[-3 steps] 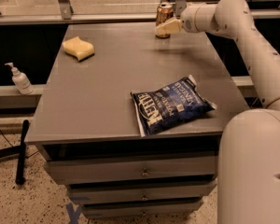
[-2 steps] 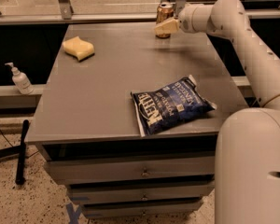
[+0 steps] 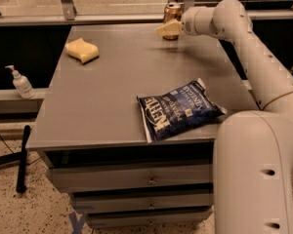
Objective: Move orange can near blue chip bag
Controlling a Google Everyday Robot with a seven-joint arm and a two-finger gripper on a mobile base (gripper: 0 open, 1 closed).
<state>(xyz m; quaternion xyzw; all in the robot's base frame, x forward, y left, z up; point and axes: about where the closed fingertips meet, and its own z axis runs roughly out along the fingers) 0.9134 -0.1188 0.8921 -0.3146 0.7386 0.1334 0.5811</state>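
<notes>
The orange can [image 3: 172, 11] stands upright at the far edge of the grey table [image 3: 112, 91], right of the middle. My gripper [image 3: 168, 29] is right in front of the can and covers its lower part; whether it touches the can I cannot tell. The arm [image 3: 263, 67] reaches in from the right side. The blue chip bag [image 3: 178, 111] with white "Kettle" lettering lies flat near the table's front right corner, well apart from the can.
A yellow sponge [image 3: 82, 50] lies at the table's far left. A pump bottle [image 3: 21, 83] stands on a ledge left of the table. A dark rod [image 3: 22, 157] leans on the floor at the left. Drawers [image 3: 136, 179] sit below the tabletop.
My gripper has shifted slightly to the left in front of the can. The can, the bag and the sponge have not moved.
</notes>
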